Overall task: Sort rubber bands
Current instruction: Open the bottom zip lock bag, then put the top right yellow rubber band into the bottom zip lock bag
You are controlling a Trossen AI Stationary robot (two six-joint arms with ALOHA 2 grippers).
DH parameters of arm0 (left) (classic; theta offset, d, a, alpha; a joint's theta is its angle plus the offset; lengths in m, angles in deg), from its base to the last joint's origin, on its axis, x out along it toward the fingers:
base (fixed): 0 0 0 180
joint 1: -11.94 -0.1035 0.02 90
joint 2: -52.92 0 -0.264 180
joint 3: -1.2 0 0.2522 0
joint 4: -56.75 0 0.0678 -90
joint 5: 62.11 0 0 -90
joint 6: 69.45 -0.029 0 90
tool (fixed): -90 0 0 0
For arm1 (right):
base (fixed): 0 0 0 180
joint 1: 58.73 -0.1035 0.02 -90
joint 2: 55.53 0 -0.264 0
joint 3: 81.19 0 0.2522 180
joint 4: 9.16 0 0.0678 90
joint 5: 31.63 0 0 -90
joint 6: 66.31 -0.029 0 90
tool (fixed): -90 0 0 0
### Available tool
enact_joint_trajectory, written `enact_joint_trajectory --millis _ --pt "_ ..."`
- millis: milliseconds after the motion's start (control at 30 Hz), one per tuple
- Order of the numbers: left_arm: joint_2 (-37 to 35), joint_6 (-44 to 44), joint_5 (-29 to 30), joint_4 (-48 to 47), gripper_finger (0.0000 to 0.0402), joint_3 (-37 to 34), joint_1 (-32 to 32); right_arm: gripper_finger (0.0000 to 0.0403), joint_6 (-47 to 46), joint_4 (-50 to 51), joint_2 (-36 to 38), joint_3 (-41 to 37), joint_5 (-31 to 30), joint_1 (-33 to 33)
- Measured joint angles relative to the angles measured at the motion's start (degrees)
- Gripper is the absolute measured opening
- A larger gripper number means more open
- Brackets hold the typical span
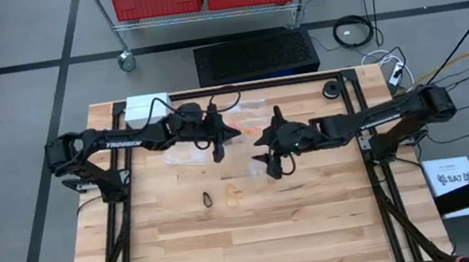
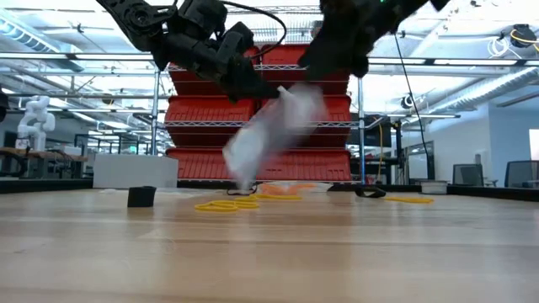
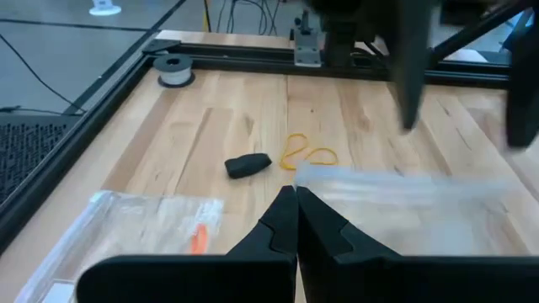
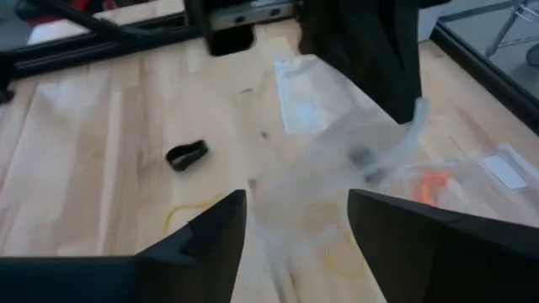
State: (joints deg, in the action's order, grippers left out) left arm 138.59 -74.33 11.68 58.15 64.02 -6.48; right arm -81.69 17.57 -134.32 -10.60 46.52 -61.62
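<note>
Yellow bands (image 1: 231, 193) mid-table, edges distant.

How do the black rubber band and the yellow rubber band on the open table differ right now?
Colour: the black rubber band is dark, while the yellow rubber band is tan-yellow.
Shape: the black one lies bunched into a short, flattened loop; the yellow one is spread wider, pinched into two lobes.
Visibility: the black band stands out against the wood, whereas the yellow band nearly blends in.
Both lie loose on the table, close beside each other, outside the bags, with neither hand touching them.
</note>
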Motion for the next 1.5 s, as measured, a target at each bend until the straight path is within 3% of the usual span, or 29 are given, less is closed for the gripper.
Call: enact_joint_trajectory --millis 167,300,400,633,867,1067,1500 --pt "0.0 -0.4 -0.1 -0.8 0.0 0.0 0.0 0.0204 -3.1 12.3 3.0 1.9 -4.9 -1.9" --pt "0.0 -0.4 -0.2 -1.3 0.0 0.0 0.1 0.0204 -12.5 24.9 2.8 1.3 -6.1 -2.1" --pt "0.0 -0.5 -0.3 -1.3 0.0 0.0 0.0 0.0204 -18.1 28.6 2.0 -2.2 -5.9 -2.1" --pt "0.0 -0.5 -1.8 -1.2 0.0 0.0 0.1 0.0212 -24.4 23.8 1.1 -13.2 -5.8 0.5" --pt "0.0 -0.5 -1.8 -1.6 0.0 0.0 0.1 0.0268 -24.7 15.7 1.1 -20.6 -5.1 5.2" --pt "0.0 -0.5 -1.8 -2.0 0.0 0.0 0.0 0.0294 -22.9 11.7 1.1 -23.4 -4.8 8.7" --pt "0.0 -0.5 -1.8 -2.4 0.0 0.0 0.1 0.0281 -21.9 4.9 -8.6 -23.5 -5.6 9.4"
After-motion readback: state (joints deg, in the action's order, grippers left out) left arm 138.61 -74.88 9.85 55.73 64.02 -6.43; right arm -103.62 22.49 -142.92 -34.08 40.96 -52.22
